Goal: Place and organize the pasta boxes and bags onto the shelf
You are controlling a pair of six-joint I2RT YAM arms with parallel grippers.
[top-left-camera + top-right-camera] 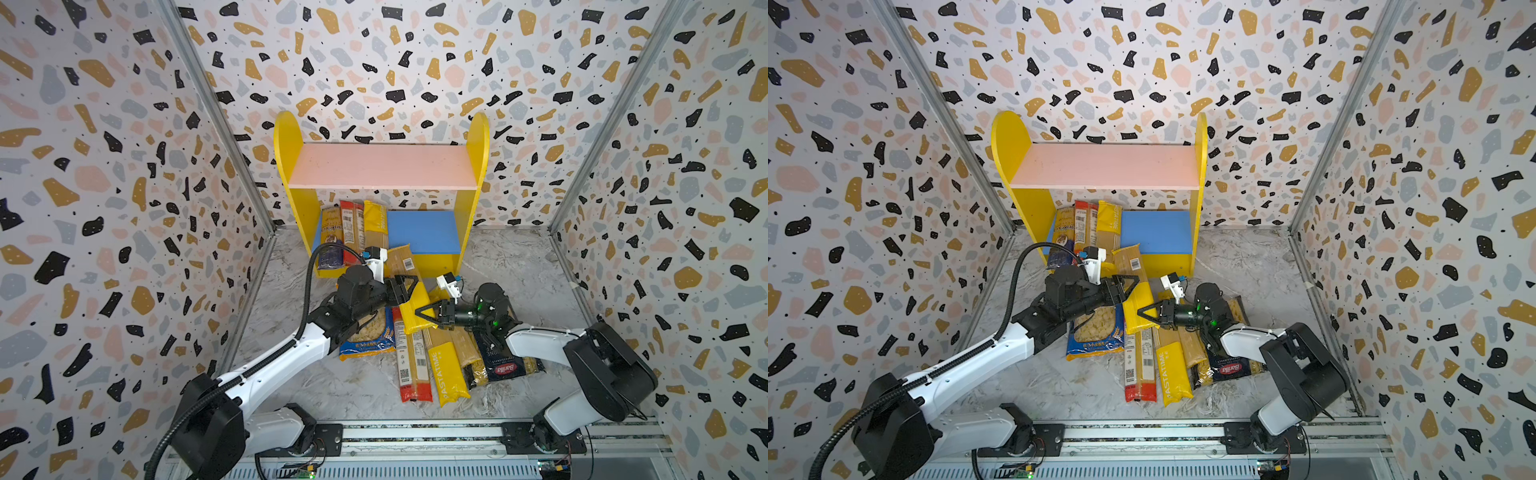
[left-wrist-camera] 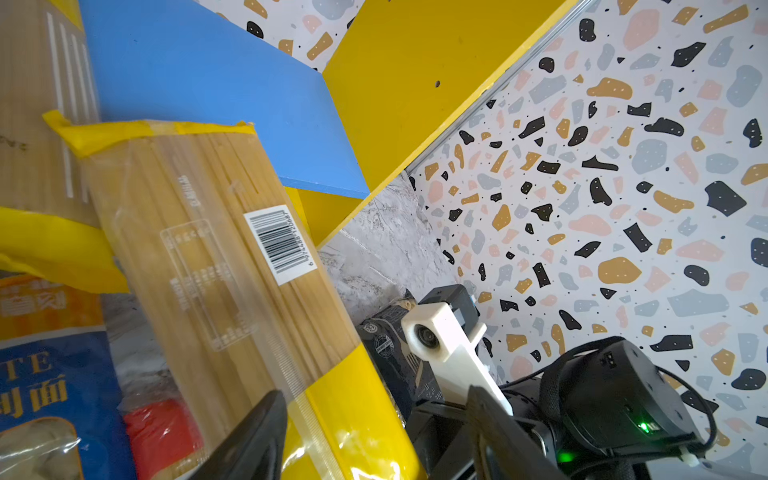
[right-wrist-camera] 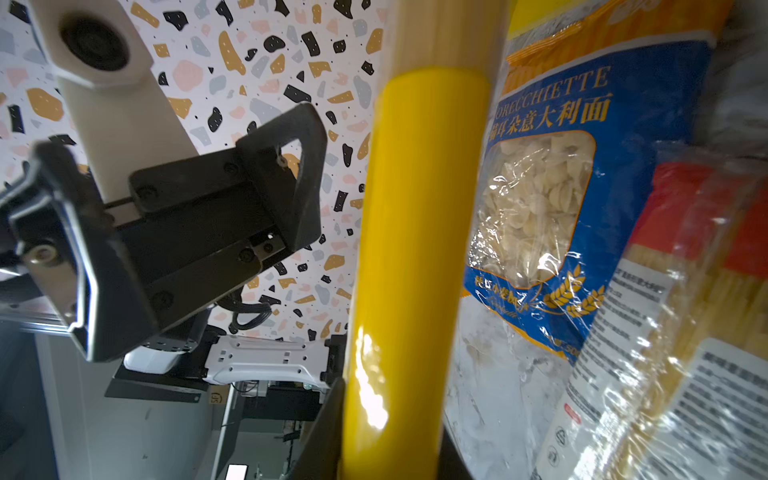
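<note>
While three long narrow spaghetti packs point(image 1: 352, 232) are lying side by side at the nine o'clock end of the blue lower board point(image 1: 424, 230), a fourth is being worked toward them. The small two-tier shelf with yellow rounded side panels point(image 1: 286, 158) is standing at twelve o'clock on the grey marbled desk point(image 1: 332, 386), its pink upper board point(image 1: 382, 166) carrying nothing.

The long clear spaghetti pack with yellow ends point(image 1: 402, 266) is slanting up from the pile. Its far tip is reaching over the lower board's front edge, just at three o'clock of the stowed three. The right hand point(image 1: 424, 316) is clenching the pack's yellow near end. The left hand point(image 1: 411, 287) is straddling the same pack, released, with one finger standing clear of the wrapper in the left wrist view.

Waiting at six o'clock of the shelf are the wide blue-orange Orecchiette bag point(image 1: 368, 336), a red-ended spaghetti pack point(image 1: 409, 370), a yellow PASTATIME pack point(image 1: 446, 374) and the wide navy Barilla bag point(image 1: 505, 368), with more pasta half buried between them.

I am judging the job under half done: three packs stowed, one arriving, at least four remaining.
</note>
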